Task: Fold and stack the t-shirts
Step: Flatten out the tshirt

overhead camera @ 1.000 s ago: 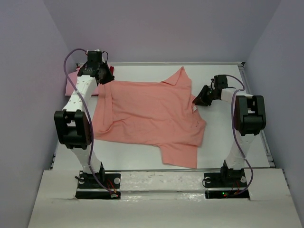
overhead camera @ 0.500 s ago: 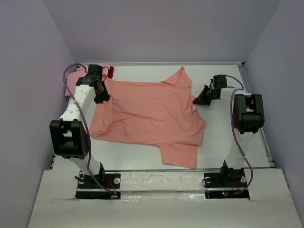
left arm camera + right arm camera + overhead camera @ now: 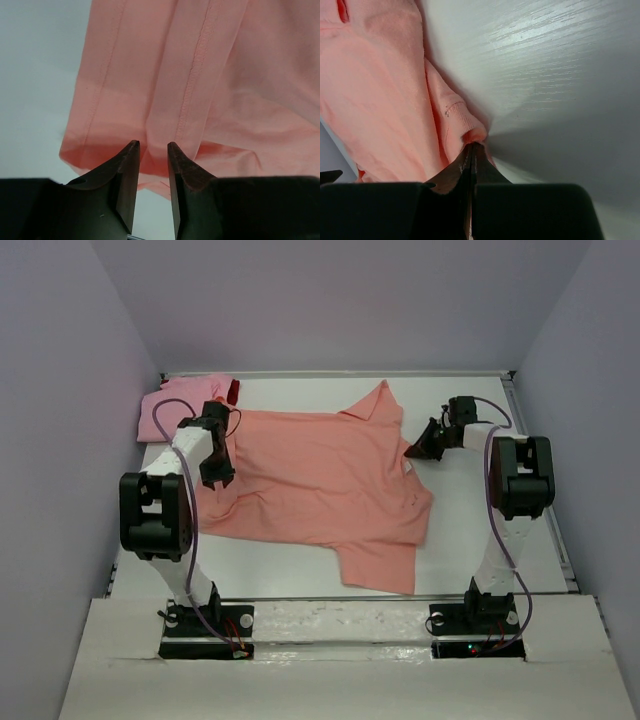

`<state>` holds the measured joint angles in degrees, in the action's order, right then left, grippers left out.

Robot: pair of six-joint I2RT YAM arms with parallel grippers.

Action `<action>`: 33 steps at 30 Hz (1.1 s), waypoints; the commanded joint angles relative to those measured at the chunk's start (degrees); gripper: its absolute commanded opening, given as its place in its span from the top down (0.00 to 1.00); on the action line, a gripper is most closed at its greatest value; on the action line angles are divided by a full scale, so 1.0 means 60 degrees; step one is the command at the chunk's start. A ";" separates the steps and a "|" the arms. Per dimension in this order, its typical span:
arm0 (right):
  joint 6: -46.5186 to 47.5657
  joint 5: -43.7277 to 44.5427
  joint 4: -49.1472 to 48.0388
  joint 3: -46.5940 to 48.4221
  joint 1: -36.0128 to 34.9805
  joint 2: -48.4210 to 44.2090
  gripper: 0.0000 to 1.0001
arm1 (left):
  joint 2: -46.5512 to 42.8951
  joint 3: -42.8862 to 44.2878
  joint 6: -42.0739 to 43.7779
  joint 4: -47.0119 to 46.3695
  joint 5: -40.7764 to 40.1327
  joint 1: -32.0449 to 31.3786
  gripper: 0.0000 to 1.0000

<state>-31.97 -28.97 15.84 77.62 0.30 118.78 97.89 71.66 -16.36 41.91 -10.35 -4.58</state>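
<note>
The left gripper [image 3: 221, 476] has drawn back from the far corner over the orange shirt [image 3: 320, 480], which is spread on the table [image 3: 450, 540]. Its fingers are slightly apart, perhaps touching cloth. The right gripper [image 3: 413, 452] has pinched shut on the shirt's right edge.

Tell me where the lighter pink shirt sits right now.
In the top view, the lighter pink shirt lies in the far left corner of the table, with the dark red shirt at its right edge and the salmon shirt spread just nearer.
</note>
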 commanded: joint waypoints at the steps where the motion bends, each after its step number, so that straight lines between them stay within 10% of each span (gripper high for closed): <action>1: -0.0019 -0.0035 -0.0193 0.0393 -0.0064 0.0125 1.00 | 0.0427 0.0097 0.0134 0.0354 -0.0034 -0.0203 0.61; 33: -0.0004 -0.0240 -0.0091 0.0978 -0.0064 0.0608 1.00 | 0.1249 0.0582 0.0017 0.1203 0.0436 -0.1200 0.52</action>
<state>-31.99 -30.52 15.94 81.17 0.30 121.47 104.51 75.02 -16.43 47.07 -7.57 -11.22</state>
